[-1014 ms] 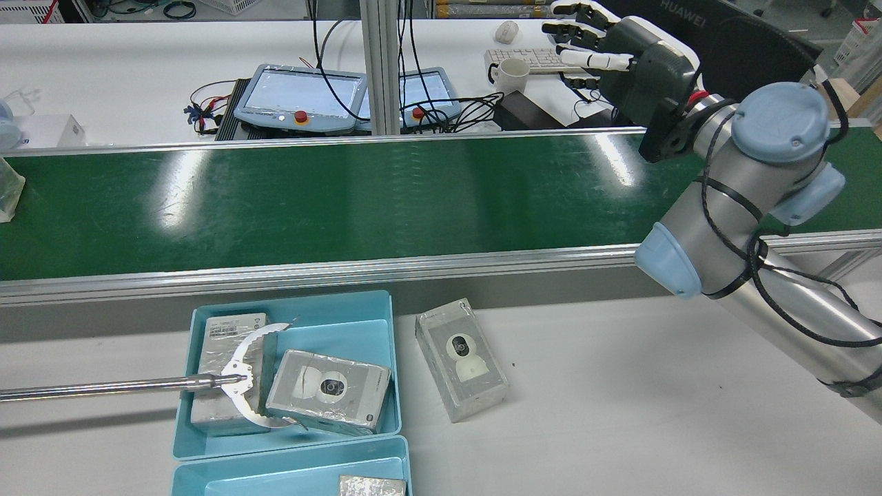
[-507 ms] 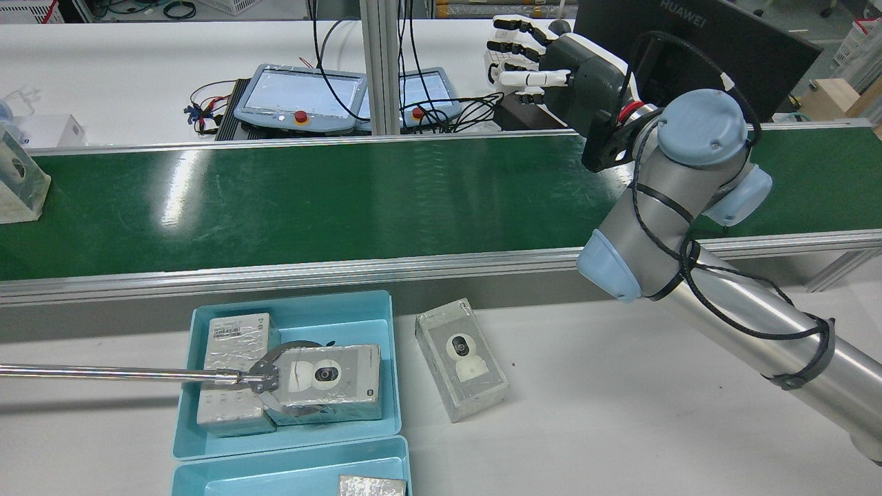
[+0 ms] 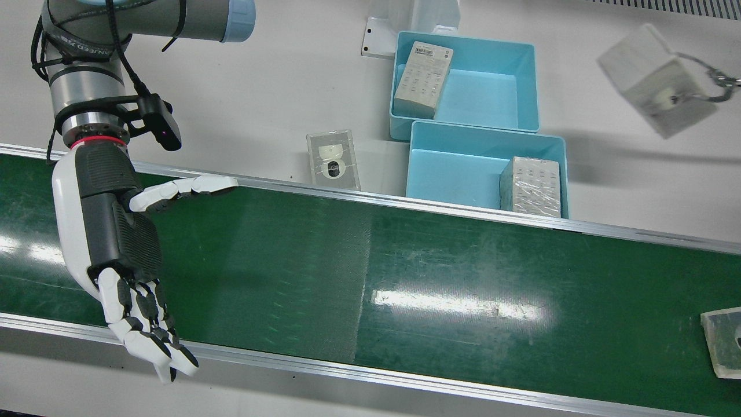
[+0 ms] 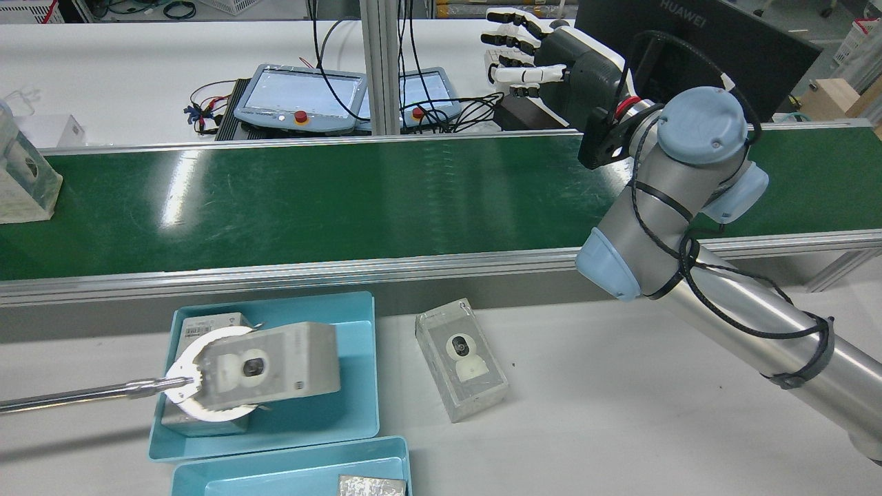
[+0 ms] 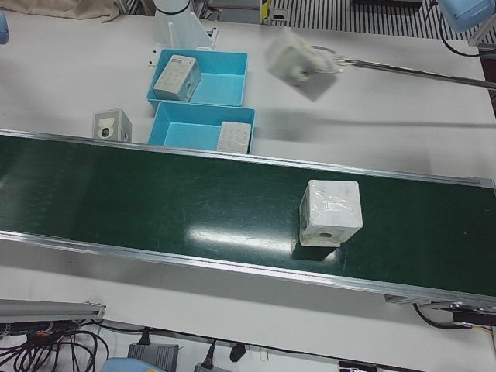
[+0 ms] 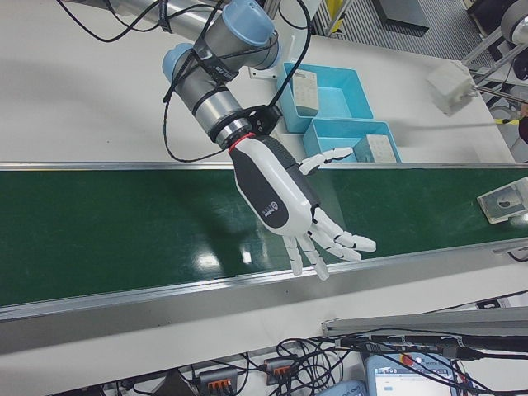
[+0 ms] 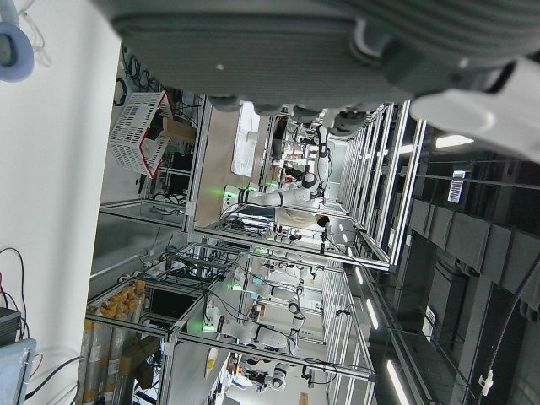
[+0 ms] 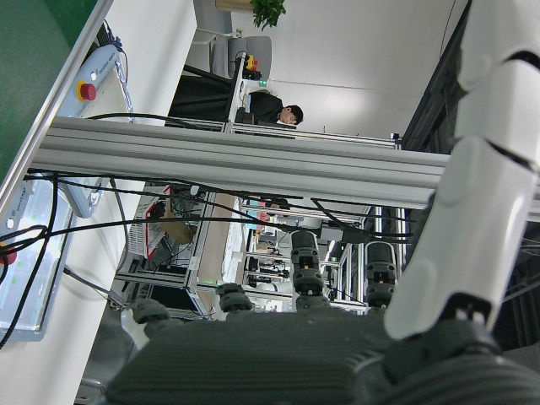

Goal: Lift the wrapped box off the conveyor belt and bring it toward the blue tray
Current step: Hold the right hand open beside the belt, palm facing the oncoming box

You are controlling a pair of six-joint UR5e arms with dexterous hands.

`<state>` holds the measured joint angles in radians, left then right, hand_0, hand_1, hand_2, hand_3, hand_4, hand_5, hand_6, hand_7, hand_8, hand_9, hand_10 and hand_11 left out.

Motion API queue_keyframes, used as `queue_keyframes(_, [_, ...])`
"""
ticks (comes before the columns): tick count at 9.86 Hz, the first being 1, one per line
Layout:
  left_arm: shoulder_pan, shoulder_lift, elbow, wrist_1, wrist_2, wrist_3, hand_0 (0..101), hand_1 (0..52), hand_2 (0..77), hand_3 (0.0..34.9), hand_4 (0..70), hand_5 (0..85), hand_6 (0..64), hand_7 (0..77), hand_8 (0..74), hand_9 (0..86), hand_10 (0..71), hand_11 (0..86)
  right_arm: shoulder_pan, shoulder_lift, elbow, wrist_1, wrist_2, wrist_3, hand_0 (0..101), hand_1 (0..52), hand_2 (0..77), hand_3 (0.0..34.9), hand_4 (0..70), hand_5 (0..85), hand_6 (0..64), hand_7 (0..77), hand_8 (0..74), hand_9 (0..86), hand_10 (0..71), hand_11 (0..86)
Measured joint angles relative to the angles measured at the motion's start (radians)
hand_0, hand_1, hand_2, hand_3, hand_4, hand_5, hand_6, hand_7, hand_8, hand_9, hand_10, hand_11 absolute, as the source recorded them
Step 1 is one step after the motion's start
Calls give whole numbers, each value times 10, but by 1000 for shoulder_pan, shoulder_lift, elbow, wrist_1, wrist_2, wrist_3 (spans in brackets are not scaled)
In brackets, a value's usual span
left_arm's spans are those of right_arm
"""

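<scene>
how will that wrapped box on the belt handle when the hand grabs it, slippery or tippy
The wrapped box wears glossy, wrinkled film, so it is probably somewhat slippery. It keeps crisp edges, so likely stiff. It looks squat and near cubic, sitting flat on the conveyor belt, so unlikely to tip or roll. The right hand is open.

right hand (image 4: pixel 551 58) open above the belt's (image 4: pixel 344 200) far edge; wrapped box (image 4: pixel 24 179) at belt's left end

Bare conveyor belt (image 4: pixel 344 200) separates the right hand (image 4: pixel 551 65) from the wrapped box (image 4: pixel 24 176).
</scene>
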<state>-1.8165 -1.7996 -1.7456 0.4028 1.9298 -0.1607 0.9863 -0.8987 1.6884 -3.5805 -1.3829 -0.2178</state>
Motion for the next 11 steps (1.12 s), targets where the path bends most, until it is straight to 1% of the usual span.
queue_keyframes(1, [0, 0, 0, 0, 0, 0, 0, 0, 5, 0, 0, 5, 5, 5, 5, 0, 5, 0, -2, -21, 25, 6, 0, -23, 415, 109, 131, 305, 0, 202, 0, 147, 5, 60, 5, 11])
queue_keyframes(2, [0, 0, 0, 0, 0, 0, 0, 0, 11, 0, 5, 5, 5, 5, 0, 0, 5, 0, -2, -44, 47, 11, 0, -41, 408, 109, 131, 305, 0, 191, 0, 136, 5, 60, 27, 11])
queue_keyframes(4, [0, 0, 0, 0, 0, 0, 0, 0, 11, 0, 5, 5, 0, 5, 0, 5, 5, 0, -3, -67, 67, 14, 1, -57, 407, 109, 131, 305, 0, 185, 0, 136, 11, 54, 16, 11])
queue_keyframes(5, [0, 0, 0, 0, 0, 0, 0, 0, 11, 0, 0, 5, 0, 5, 0, 5, 5, 0, -9, -70, 70, 14, 1, -61, 407, 109, 142, 301, 0, 196, 0, 153, 11, 54, 33, 44])
queue_keyframes(6, [0, 0, 0, 0, 0, 0, 0, 0, 11, 0, 5, 5, 5, 5, 0, 5, 5, 0, -18, -69, 70, 21, 1, -65, 407, 109, 142, 301, 0, 196, 0, 153, 11, 54, 33, 44])
queue_keyframes(7, [0, 0, 0, 0, 0, 0, 0, 0, 11, 0, 5, 5, 5, 5, 0, 5, 5, 0, -27, -68, 70, 37, 0, -69, 406, 109, 142, 300, 27, 207, 0, 164, 11, 54, 27, 44])
queue_keyframes(8, [0, 0, 0, 0, 0, 0, 0, 0, 5, 0, 5, 5, 5, 5, 5, 0, 5, 0, -33, -69, 71, 50, 0, -71, 406, 109, 142, 300, 27, 207, 0, 164, 11, 54, 27, 44])
queue_keyframes(11, [0, 0, 0, 0, 0, 0, 0, 0, 5, 0, 5, 5, 5, 5, 5, 0, 0, 0, -55, -69, 67, 65, -1, -72, 406, 109, 153, 301, 38, 224, 0, 175, 11, 54, 16, 38])
